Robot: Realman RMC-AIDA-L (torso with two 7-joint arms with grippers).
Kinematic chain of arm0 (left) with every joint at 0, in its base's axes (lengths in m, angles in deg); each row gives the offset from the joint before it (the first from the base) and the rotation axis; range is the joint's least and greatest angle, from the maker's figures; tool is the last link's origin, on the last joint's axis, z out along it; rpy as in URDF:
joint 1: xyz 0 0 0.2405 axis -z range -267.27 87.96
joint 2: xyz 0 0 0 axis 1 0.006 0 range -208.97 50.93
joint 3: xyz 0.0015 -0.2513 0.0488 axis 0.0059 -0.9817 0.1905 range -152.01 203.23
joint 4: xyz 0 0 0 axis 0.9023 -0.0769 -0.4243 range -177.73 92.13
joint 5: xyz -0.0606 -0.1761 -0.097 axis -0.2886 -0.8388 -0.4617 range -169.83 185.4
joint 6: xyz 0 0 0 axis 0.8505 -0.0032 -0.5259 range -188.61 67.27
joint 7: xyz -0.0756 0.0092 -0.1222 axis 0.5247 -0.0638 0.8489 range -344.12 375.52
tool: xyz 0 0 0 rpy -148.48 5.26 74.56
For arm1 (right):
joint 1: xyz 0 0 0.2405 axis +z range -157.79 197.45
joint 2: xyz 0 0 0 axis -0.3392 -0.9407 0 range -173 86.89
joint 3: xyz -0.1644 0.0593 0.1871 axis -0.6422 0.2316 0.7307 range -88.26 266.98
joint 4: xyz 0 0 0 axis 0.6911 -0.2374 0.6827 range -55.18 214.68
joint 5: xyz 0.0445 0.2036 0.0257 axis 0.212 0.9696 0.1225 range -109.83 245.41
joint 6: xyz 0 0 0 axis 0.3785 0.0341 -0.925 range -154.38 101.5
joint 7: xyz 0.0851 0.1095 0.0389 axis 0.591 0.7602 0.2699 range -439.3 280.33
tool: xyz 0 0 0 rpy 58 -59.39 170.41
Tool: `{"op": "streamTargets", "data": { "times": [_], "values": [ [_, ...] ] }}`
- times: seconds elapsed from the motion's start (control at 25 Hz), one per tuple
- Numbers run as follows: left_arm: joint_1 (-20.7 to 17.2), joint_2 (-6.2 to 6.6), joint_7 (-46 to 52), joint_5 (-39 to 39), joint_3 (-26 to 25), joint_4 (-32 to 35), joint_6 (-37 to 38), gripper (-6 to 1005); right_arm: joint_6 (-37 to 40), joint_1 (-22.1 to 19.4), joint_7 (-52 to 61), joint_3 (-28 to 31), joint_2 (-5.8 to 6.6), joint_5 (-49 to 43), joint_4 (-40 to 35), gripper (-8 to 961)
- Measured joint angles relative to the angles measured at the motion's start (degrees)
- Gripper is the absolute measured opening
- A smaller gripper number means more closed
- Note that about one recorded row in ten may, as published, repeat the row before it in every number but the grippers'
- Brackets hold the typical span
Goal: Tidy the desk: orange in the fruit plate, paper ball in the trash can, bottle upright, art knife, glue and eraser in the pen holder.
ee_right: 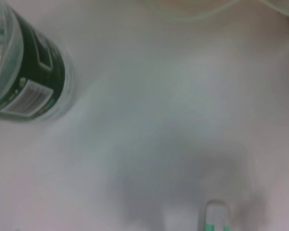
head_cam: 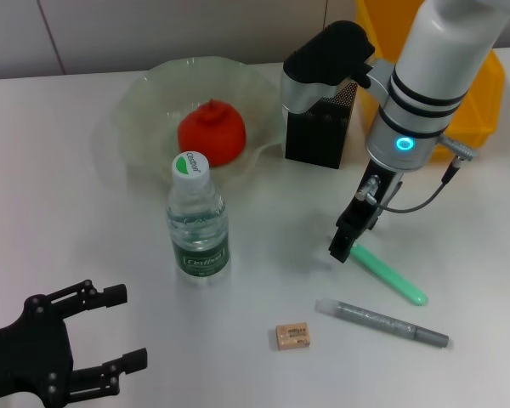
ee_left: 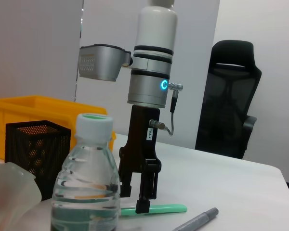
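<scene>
My right gripper (head_cam: 343,247) hangs fingers-down over the far end of the green art knife (head_cam: 389,274), jaws spread around it. The knife lies flat on the desk (head_cam: 476,221), its long axis running diagonally from my gripper toward the front right. My left gripper (head_cam: 117,328) rests open at the near left corner.

A clear plastic water bottle (head_cam: 197,219) is seen standing upright at the middle of the white desk (head_cam: 59,204), just in front of a translucent ruffled fruit plate (head_cam: 144,102) in which a red-orange fruit (head_cam: 212,132) is held. A black mesh pen holder (head_cam: 320,129) is placed to the right of the plate, with a yellow plastic bin (head_cam: 480,102) behind it. Nearer the front, a small tan eraser (head_cam: 292,335) is laid left of a grey pen-shaped tool (head_cam: 382,322), with a green stick-shaped item (head_cam: 391,274) just behind that.
</scene>
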Motion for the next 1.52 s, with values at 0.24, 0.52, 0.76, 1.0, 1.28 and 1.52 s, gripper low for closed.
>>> {"op": "streamTargets", "data": {
  "times": [0.24, 0.52, 0.76, 1.0, 1.28, 1.52],
  "values": [
    [0.09, -0.15, -0.01, 0.06, 0.07, 0.0, -0.61, 809, -1.4, 0.77, 1.45, -2.13, -0.13, 0.18, 1.67, 726],
    [0.19, -0.14, -0.01, 0.09, 0.06, 0.0, -0.98, 809, -2.57, 1.07, 3.13, -7.31, -0.2, 3.16, 2.17, 704],
    [0.56, -0.37, -0.01, 1.51, -0.37, 0.0, -1.15, 809, -3.56, 1.15, 3.45, -8.42, -0.2, 3.87, 2.55, 568],
    [0.89, -0.47, 0.13, 1.51, -0.39, 0.0, -1.55, 809, -4.08, 1.18, 3.71, -8.73, -0.2, 3.87, 3.32, 399],
    [1.19, -0.81, 0.29, 1.51, -0.38, 0.01, -1.94, 809, -4.65, 0.75, 3.72, -8.9, -0.2, 3.87, 3.73, 338],
    [1.26, -0.95, 0.36, 1.49, -0.38, 0.01, -2.33, 809, -4.9, 0.62, 3.54, -9.61, -0.2, 4.1, 3.79, 318]
  ]
}}
